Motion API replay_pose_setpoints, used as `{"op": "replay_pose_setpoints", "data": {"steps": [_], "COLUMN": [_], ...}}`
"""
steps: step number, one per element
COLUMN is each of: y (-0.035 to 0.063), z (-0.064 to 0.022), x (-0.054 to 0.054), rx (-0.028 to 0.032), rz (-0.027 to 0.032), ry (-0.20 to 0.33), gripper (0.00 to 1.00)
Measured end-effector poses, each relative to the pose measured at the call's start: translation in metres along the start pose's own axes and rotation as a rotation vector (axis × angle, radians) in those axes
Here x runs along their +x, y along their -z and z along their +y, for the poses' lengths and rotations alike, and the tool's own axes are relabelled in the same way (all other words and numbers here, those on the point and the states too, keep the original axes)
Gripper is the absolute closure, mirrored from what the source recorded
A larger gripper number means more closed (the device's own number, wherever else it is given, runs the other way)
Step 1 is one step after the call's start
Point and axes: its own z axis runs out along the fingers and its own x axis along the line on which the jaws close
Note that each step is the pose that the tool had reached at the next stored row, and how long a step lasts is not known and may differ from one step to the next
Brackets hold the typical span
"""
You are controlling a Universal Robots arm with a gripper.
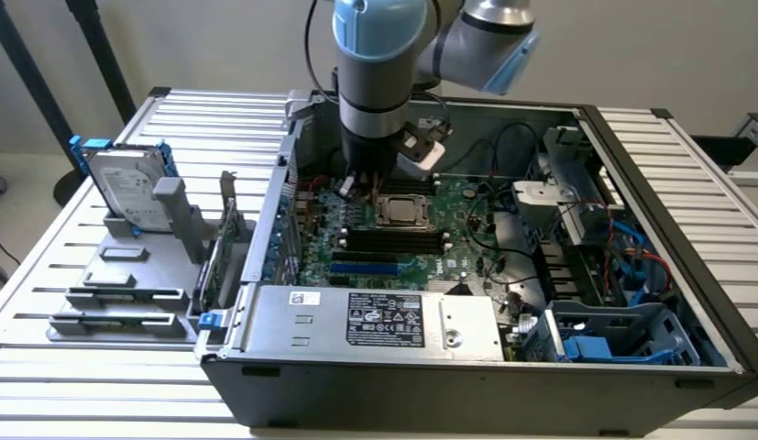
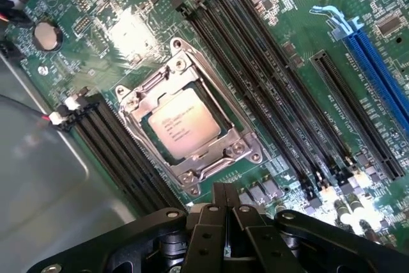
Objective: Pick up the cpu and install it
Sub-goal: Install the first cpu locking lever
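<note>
The cpu (image 2: 182,123), a small square chip with a silvery-grey top, lies flat inside the metal socket frame (image 2: 131,94) on the green motherboard (image 2: 128,30). In the exterior view the cpu (image 1: 403,211) sits mid-board inside the open computer case (image 1: 477,376). My gripper (image 2: 224,197) hovers just off one edge of the socket, its black fingers pressed together with nothing between them. In the exterior view the gripper (image 1: 357,186) hangs below the blue-grey arm, a little to the left of the cpu.
Long black memory slots (image 2: 255,75) flank the socket, and a blue slot (image 2: 377,75) lies beyond. The power supply (image 1: 367,319) fills the case front; cables and a drive cage (image 1: 587,211) stand on the exterior view's right. A hard drive (image 1: 125,188) stands on a grey rack outside.
</note>
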Motion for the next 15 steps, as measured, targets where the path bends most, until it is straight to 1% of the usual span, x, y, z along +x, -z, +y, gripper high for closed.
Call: {"op": "replay_pose_setpoints", "data": {"steps": [2, 4, 5, 7, 11, 15], "y": [0.0023, 0.0032, 0.0033, 0.0034, 0.003, 0.0025], "z": [-0.0021, -0.0035, -0.0042, -0.0057, -0.0091, -0.0126], "x": [0.001, 0.002, 0.003, 0.004, 0.008, 0.012], "rx": [-0.0048, -0.0075, -0.0083, -0.0083, -0.0053, -0.0006], "rz": [-0.0118, -0.0228, -0.0276, -0.0351, -0.0457, -0.053], "ry": [0.013, 0.029, 0.037, 0.055, 0.085, 0.116], "gripper": [0.89, 0.89, 0.89, 0.89, 0.89, 0.89]}}
